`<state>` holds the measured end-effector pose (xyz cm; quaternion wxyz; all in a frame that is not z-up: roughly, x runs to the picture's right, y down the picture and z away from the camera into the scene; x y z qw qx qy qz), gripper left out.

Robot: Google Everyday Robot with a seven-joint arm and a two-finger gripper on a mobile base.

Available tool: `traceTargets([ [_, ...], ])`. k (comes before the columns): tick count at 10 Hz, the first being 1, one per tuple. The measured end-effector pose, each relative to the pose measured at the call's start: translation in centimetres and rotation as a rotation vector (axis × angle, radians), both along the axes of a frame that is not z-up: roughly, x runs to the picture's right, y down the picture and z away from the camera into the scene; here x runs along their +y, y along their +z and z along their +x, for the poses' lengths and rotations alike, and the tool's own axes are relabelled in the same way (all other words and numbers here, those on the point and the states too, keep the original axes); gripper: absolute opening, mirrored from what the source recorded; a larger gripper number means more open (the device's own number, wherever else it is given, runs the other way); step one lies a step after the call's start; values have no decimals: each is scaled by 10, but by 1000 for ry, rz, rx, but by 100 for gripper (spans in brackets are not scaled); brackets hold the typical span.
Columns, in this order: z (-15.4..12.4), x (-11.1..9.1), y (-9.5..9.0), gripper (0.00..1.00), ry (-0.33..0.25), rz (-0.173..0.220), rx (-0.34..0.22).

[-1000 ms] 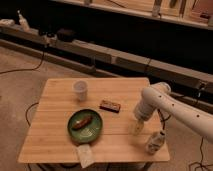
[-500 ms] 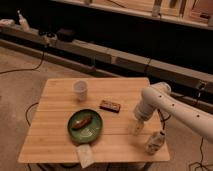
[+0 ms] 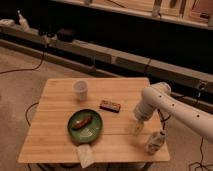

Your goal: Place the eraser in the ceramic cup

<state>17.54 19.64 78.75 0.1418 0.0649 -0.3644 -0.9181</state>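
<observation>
**Desk (image 3: 55, 142):** pale wooden planks, seen from the front.

**Item 1, eraser (image 3: 110, 105):** small flat dark block with a reddish top. It lies flat on the desk near the middle, slightly toward the back edge. Nothing touches it. It sits well apart from the cup and just beyond the plate's far right rim.

**Item 2, ceramic cup (image 3: 80, 90):** plain whitish and handleless. It stands upright near the back edge, left of centre.

**Item 3, green plate (image 3: 95, 134):** round, set toward the front edge and left of centre. A brown sausage-shaped piece (image 3: 81, 121) lies on it.

**Item 4, white vase (image 3: 155, 141):** bottle-shaped and upright, by the front right corner.

**Item 5, pale folded scrap (image 3: 85, 155):** it hangs over the front edge, below the plate.

**Item 6, robot arm (image 3: 160, 97):** white, reaching in across the right edge with its elbow bent high.

**Gripper (image 3: 136, 128):** it points down over the right part of the desk, between the eraser and the vase and nearer the vase. The jaws are spread wide with nothing held between them. I cannot tell whether the tips touch the wood.
</observation>
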Motion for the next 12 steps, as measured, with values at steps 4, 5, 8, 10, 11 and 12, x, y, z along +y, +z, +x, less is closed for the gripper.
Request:
traceTargets([
  [4,10,-7,1,80,-37,23,32],
  [5,18,-19,5,80,-84,54,73],
  [8,24,-87,20,80,-235,206,184],
  [10,5,-121,32,80,-251,289,180],
  [11,-6,-124,38,80,-225,303,155],
  [12,-17,-123,45,80,-175,310,127],
])
